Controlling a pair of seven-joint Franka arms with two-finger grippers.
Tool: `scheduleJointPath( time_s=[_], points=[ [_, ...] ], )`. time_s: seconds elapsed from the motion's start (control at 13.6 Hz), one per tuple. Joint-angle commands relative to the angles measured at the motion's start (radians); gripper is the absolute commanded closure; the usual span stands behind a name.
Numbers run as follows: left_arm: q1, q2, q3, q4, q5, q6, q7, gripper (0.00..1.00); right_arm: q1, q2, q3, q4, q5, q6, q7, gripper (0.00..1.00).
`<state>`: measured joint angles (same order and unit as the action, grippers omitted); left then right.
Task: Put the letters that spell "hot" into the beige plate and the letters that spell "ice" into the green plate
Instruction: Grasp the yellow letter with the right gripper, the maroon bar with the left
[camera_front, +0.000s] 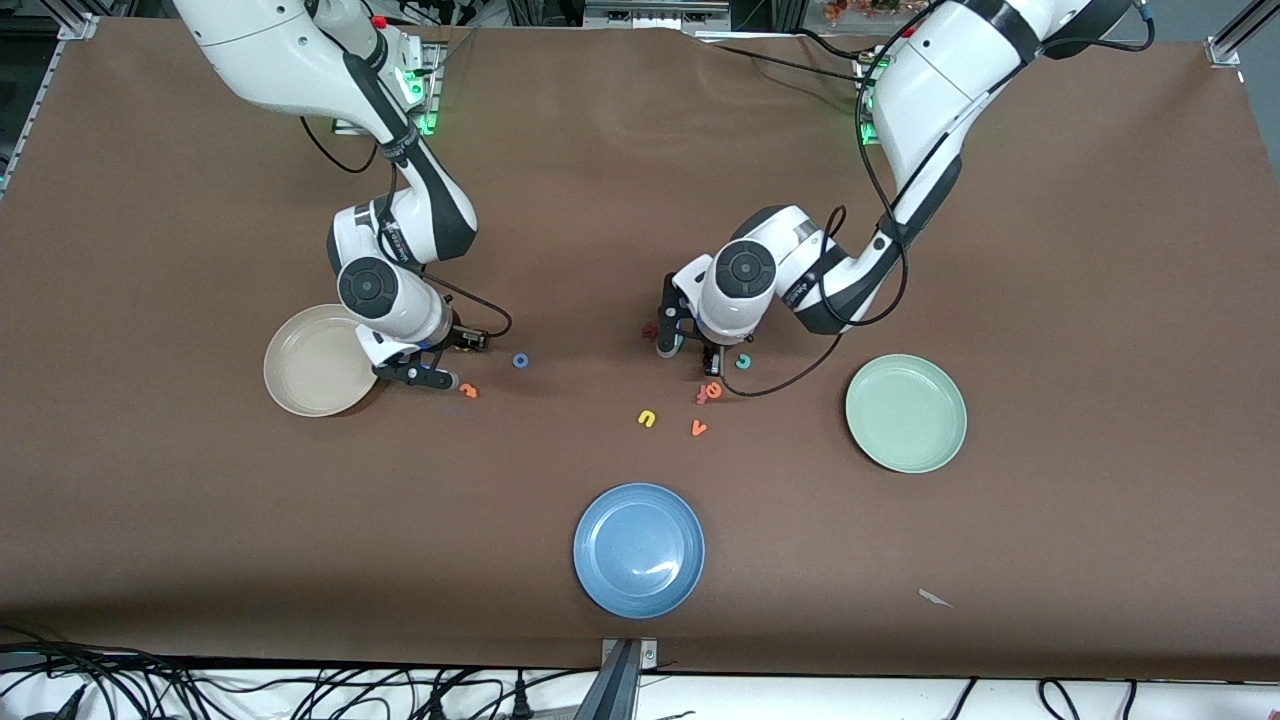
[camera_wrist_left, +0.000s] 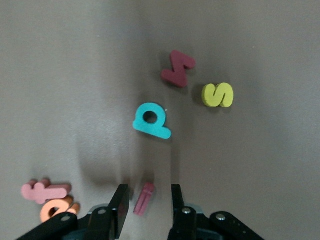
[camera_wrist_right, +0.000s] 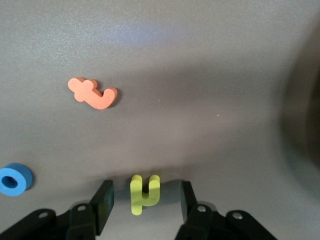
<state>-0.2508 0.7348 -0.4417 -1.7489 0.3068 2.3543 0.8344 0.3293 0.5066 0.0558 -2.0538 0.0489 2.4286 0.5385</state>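
My left gripper (camera_wrist_left: 148, 189) is low over the table, open, with the dark red bar i (camera_wrist_left: 144, 198) lying loose between its fingers (camera_wrist_left: 120, 206). The orange e (camera_wrist_left: 57, 209) lies beside it, and the teal c (camera_front: 743, 362) is close by. My right gripper (camera_wrist_right: 146, 185) is open astride the yellow h (camera_wrist_right: 144, 194), with a gap on each side. It stands beside the beige plate (camera_front: 310, 375). The orange t (camera_wrist_right: 93, 93) and blue o (camera_wrist_right: 15, 179) lie near it. The green plate (camera_front: 906, 412) sits toward the left arm's end.
A teal p (camera_wrist_left: 151, 121), a dark red bent letter (camera_wrist_left: 178, 68), a yellow s (camera_wrist_left: 218, 95) and a pink letter (camera_wrist_left: 44, 191) lie around the left gripper. A yellow u (camera_front: 647, 418) and orange v (camera_front: 699, 428) lie mid-table. The blue plate (camera_front: 639, 549) is nearest the front camera.
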Motion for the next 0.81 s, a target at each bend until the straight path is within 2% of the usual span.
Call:
scheduleJointPath(
  time_s=[0.0, 0.29, 0.44, 0.74],
  points=[
    [0.002, 0.001, -0.002, -0.009, 0.046, 0.013, 0.012, 0.62, -0.006, 0.010, 0.010, -0.002, 0.020, 0.020, 0.003, 0.53],
    [0.004, 0.006, -0.002, -0.011, 0.052, 0.014, 0.012, 0.79, -0.006, 0.010, 0.010, -0.002, 0.020, 0.020, 0.001, 0.62],
    [0.004, 0.008, -0.002, -0.011, 0.052, 0.014, 0.012, 1.00, -0.006, 0.010, 0.010, 0.000, 0.020, 0.020, 0.001, 0.70],
    [0.019, -0.035, -0.003, -0.007, 0.049, -0.001, 0.006, 1.00, -0.006, 0.003, 0.010, 0.006, 0.020, 0.010, 0.003, 0.92]
  ],
)
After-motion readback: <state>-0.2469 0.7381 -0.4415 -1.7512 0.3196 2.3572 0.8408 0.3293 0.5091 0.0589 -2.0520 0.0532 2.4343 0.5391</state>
